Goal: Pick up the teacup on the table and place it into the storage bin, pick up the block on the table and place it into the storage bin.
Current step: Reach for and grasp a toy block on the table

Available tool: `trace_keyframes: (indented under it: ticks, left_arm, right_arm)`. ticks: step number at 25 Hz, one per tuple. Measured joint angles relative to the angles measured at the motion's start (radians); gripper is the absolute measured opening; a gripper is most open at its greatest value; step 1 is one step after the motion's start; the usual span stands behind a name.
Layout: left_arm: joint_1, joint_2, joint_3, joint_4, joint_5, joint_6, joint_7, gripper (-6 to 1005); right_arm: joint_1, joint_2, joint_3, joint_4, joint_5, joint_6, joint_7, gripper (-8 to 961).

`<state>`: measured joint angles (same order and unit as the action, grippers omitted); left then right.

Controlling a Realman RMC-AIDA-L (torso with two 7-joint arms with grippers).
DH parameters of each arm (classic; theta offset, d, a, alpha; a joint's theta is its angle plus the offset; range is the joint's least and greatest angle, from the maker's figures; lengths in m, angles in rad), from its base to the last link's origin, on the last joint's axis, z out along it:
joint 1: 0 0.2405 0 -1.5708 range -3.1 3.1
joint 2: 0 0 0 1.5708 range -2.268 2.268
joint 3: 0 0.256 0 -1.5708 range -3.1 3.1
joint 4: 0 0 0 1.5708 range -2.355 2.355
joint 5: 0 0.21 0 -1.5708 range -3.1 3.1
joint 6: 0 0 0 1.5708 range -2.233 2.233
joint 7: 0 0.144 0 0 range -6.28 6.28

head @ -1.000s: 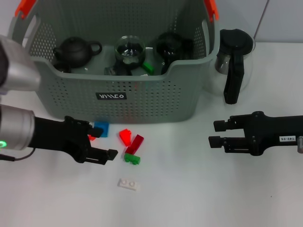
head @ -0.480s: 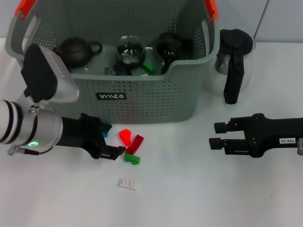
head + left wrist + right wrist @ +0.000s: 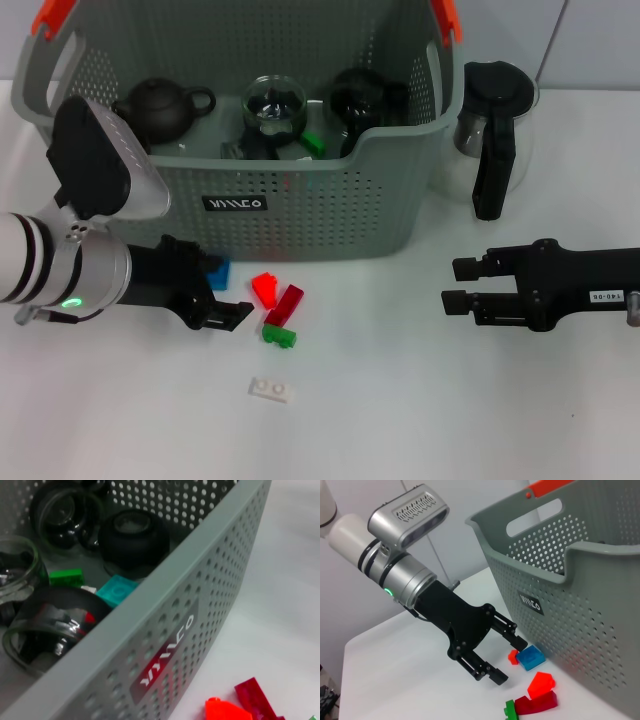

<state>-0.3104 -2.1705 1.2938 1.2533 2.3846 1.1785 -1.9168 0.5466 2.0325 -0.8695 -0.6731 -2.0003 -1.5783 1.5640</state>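
Observation:
The grey storage bin (image 3: 300,205) stands at the back of the table, and its wall (image 3: 200,595) fills the left wrist view. Inside it are a black teapot (image 3: 160,108), a glass cup (image 3: 273,103) and a dark teacup (image 3: 132,539); no teacup shows on the table. In front of the bin lie a blue block (image 3: 215,272), a red block (image 3: 264,288), a dark red block (image 3: 285,303), a green block (image 3: 279,336) and a white block (image 3: 271,389). My left gripper (image 3: 222,292) hangs open low beside the blue block (image 3: 530,657). My right gripper (image 3: 450,284) is open over bare table at the right.
A glass pitcher with a black handle (image 3: 490,130) stands right of the bin. A green block (image 3: 66,576) and a teal block (image 3: 116,591) lie inside the bin. A small red piece (image 3: 513,655) sits by the blue block.
My left arm swung in, carrying its gripper right toward the red blocks, then drew back slightly left, uncovering the blue block. The right arm has stayed still.

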Motion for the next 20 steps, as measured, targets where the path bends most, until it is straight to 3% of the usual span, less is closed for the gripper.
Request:
trace_keyframes:
  ticks: [20]
  left_arm:
    - [-0.04,0.001,-0.002,-0.087,0.055,-0.062,-0.034,744]
  right_arm:
    - [0.006,0.0,-0.001,0.0,0.0,0.0,0.004,583]
